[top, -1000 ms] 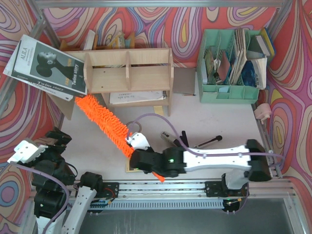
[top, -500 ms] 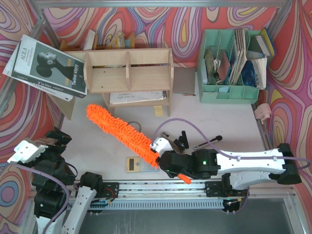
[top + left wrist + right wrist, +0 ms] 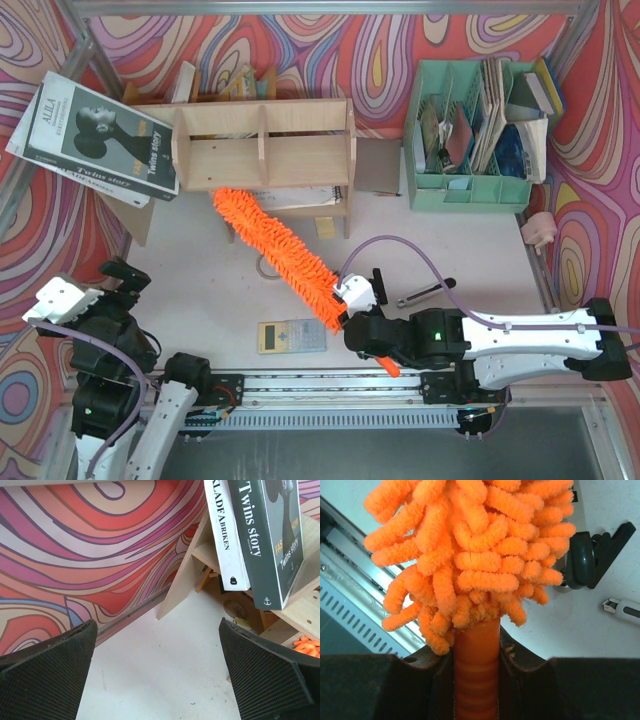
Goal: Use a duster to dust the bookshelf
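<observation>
Diagonally, the orange duster [image 3: 280, 255] slants up-left from the table's near side, its fluffy tip at the lower front edge of the plywood bookshelf [image 3: 300, 150]. The right gripper [image 3: 476, 667] is clamped on the thin handle just below the head. A grey calculator [image 3: 292, 337] lies beside it. The left gripper [image 3: 155, 675] hovers far left, jaws spread wide, holding nothing.
</observation>
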Action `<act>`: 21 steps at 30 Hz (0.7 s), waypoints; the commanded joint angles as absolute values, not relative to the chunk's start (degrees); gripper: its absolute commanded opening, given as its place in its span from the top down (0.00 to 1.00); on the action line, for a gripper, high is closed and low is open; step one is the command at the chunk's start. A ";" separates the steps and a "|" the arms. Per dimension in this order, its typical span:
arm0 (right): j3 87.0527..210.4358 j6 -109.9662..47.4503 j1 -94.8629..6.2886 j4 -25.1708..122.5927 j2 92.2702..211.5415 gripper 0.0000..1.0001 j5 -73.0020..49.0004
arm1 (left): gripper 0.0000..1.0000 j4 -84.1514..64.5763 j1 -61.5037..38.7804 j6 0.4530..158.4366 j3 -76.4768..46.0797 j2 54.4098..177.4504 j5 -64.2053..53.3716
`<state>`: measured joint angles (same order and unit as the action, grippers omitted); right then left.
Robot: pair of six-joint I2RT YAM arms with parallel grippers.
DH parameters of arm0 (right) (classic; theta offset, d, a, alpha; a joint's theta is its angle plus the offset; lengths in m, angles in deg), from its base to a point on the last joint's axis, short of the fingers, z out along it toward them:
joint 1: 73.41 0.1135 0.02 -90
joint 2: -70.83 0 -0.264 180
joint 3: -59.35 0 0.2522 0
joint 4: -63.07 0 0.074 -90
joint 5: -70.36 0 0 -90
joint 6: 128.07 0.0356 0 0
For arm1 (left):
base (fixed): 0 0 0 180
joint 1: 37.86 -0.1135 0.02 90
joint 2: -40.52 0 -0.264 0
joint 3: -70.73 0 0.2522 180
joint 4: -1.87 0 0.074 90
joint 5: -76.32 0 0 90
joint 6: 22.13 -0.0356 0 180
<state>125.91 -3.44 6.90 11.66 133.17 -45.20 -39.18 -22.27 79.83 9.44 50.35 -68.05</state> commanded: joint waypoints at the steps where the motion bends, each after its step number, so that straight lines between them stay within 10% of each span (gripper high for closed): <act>1: 125.94 -1.81 6.30 15.19 133.31 1.00 -51.81 | 0.01 -39.15 -22.57 79.56 9.32 50.20 -69.30; 21: 128.81 -2.91 0.48 34.16 145.00 1.00 -49.76 | 0.02 -40.53 -22.57 80.02 7.89 58.12 -58.21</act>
<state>126.95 -4.77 0.43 26.78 146.48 -44.74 -39.40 -22.27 79.85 8.98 55.83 -62.82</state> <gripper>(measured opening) 0.332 0.985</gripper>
